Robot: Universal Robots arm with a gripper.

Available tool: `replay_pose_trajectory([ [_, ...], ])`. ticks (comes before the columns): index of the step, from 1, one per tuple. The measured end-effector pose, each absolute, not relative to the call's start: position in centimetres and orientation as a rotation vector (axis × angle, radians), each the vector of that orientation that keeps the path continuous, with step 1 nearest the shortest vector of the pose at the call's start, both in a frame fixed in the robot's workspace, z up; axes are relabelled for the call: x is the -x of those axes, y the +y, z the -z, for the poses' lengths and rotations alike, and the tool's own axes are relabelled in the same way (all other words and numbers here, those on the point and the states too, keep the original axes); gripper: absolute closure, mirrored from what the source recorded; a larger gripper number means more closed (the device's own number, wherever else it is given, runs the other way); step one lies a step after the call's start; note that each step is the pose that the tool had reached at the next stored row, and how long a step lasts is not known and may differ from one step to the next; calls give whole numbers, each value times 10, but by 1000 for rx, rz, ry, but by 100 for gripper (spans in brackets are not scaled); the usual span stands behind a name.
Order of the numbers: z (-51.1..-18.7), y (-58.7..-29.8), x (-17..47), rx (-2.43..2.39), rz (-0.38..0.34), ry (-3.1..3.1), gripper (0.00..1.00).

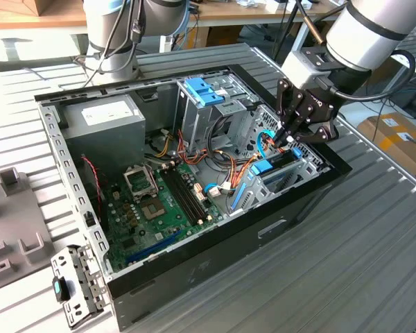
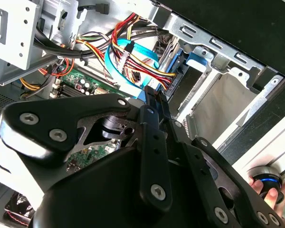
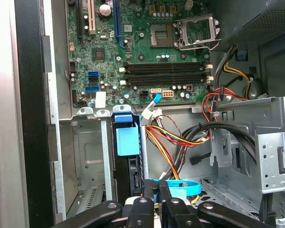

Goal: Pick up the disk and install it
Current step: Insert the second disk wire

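While the gripper (image 1: 289,136) hangs right of centre in the exterior view, its fingers seem pinched on the power-cable connector at the disk's (image 1: 274,168) rear, though I cannot tell for certain. Standing edgewise in the lower bay (image 1: 312,164), the disk's long axis runs away from the fingers, down-left.

An open computer case (image 1: 194,277) is seen lying on a slatted metal table (image 1: 374,263). Inside it, a green motherboard (image 1: 159,208) is laid near the case's middle, and a grey power-supply box (image 1: 100,121) is set at its far corner. The gripper (image 1: 291,135) is lowered into the drive bay at the exterior view's right, where the disk (image 1: 274,170) is seated on edge, with blue rails.
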State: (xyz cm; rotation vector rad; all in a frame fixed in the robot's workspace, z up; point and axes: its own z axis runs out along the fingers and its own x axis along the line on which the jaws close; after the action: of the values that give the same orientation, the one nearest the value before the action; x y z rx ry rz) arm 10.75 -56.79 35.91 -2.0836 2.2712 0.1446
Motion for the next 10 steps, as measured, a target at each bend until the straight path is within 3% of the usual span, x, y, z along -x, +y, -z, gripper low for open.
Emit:
replay_pose_trajectory([
  [10, -359, -574, -107, 2084, -145, 2271, 84],
])
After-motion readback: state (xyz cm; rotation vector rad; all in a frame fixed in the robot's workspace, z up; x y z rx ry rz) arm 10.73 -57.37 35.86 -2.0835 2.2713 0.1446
